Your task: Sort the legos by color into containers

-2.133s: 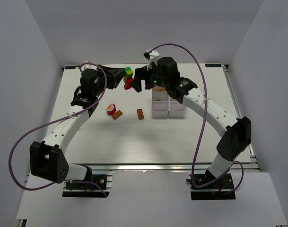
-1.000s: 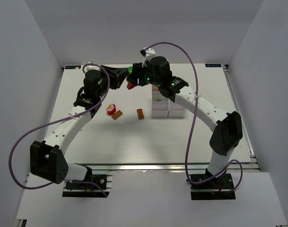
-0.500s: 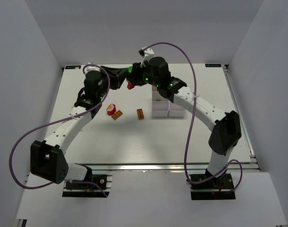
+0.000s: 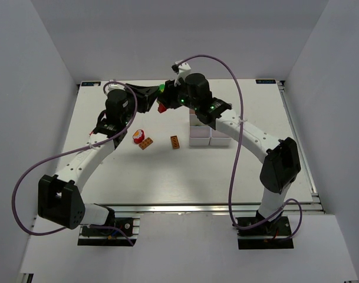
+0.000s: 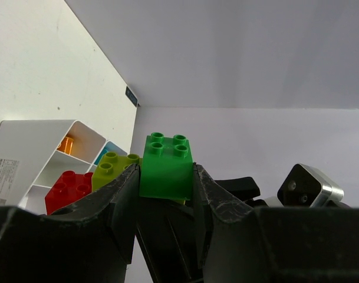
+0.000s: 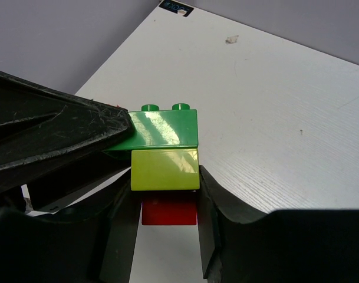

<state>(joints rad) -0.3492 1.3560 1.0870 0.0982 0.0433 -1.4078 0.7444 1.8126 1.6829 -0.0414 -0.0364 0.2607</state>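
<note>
Worktop [image 4: 185,177] with tray [image 4: 220,140] right of centre. Beside its far-left corner, the left gripper [image 5: 165,172] clamps the green brick [image 5: 167,154]. The right gripper [image 6: 164,194] pinches the lime brick [image 6: 165,170] beneath, probably to split the raised stack for sorting. The red brick [image 6: 169,213] hangs lowest; brown bricks [image 4: 145,143] lie loose.

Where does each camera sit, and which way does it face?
Top external: above and behind the bases, looking down on the table; both arms show whole, meeting near the far edge beside the tray.
Left wrist: on the left arm, looking along the left gripper toward the tray and wall; its fingers clamp the green brick.
Right wrist: on the right arm, looking leftward over the table; the right gripper pinches the yellow-green brick, red brick beneath.
Shared: both wrist views show the green brick.
</note>
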